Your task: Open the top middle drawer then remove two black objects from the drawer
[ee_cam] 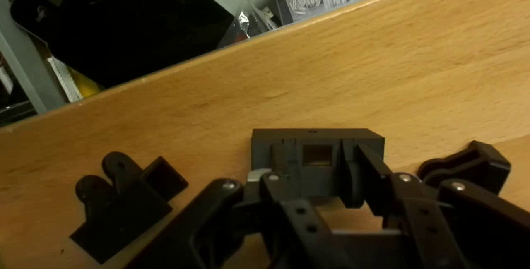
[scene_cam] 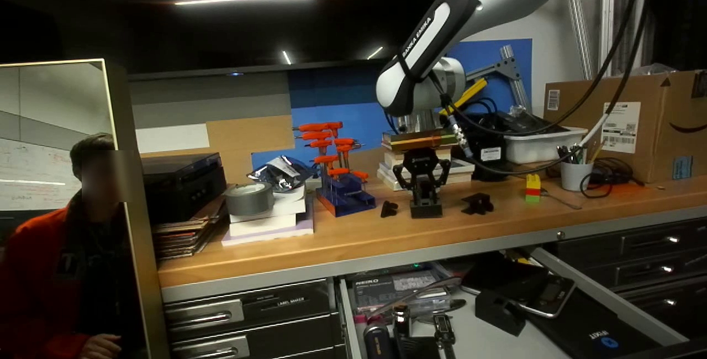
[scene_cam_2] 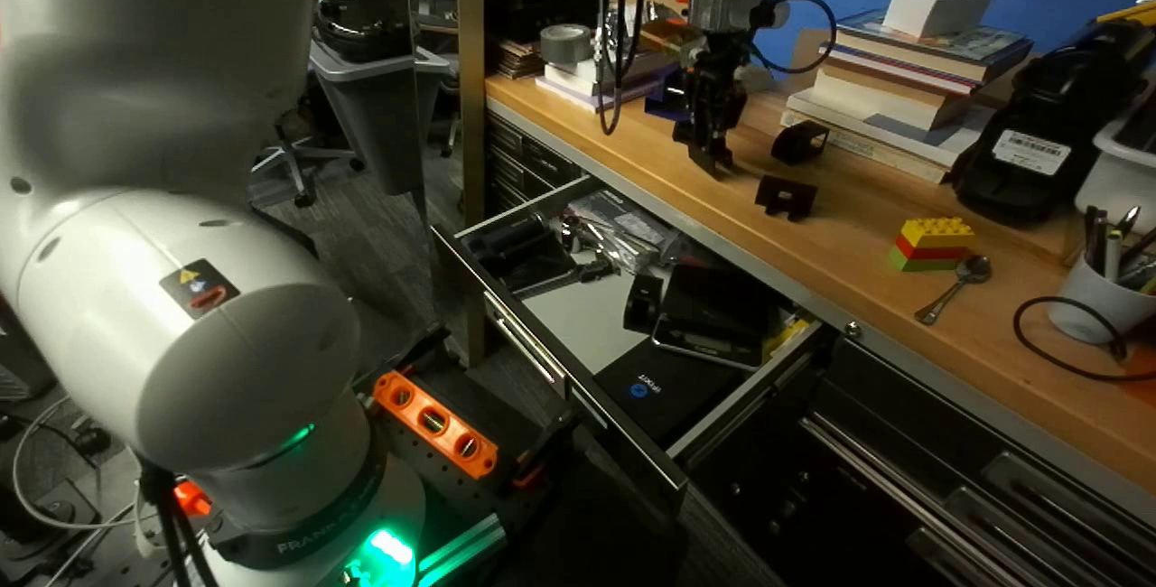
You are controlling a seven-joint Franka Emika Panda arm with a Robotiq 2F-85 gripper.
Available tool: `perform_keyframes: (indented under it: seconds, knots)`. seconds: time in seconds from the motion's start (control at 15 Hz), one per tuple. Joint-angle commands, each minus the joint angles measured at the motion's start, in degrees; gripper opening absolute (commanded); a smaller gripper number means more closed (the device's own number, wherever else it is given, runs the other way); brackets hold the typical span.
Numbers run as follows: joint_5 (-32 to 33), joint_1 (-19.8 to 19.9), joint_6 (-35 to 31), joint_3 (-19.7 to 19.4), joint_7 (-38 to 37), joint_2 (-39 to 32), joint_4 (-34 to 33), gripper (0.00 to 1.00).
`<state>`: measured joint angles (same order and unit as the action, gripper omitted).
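The top middle drawer stands pulled out, its silver handle facing outward. Above or on the wooden tabletop, my gripper points down, shut on a chunky black object; whether the object touches the wood I cannot tell. In the wrist view its fingers flank the object's raised lugs. A black piece lies left of the gripper in an exterior view, and a further black piece, with two rounded lugs, lies right. Inside the drawer rests a blocky black piece among other items.
Close behind the gripper are stacked books. A blue rack of orange hex keys and a tape roll stand to its left. Toy bricks, a spoon and a pen cup are farther right. The drawer holds a scale.
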<state>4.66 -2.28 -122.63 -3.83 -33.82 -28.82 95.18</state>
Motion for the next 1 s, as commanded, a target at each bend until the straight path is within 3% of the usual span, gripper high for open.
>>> perform_keyframes:
  seconds: [0.0, 0.33, 0.4, 0.53, 0.73, 0.93]
  knots:
    - [-2.1, 0.7, 5.6, -0.7, 3.2, -6.0, -9.3, 0.24]
    - [-3.0, 0.8, 9.8, -1.3, 3.7, -8.5, -14.4, 0.24]
    - [-3.4, 0.9, 10.1, -1.4, 3.4, -8.6, -14.6, 0.69]
    - [-4.1, 1.1, 10.2, -1.5, 2.9, -8.3, -14.4, 0.75]
    - [-5.0, 1.1, 10.4, -1.7, 2.3, -7.5, -13.8, 1.00]
    - [-5.1, 0.8, 10.4, -2.3, 0.7, -5.9, -12.5, 1.00]
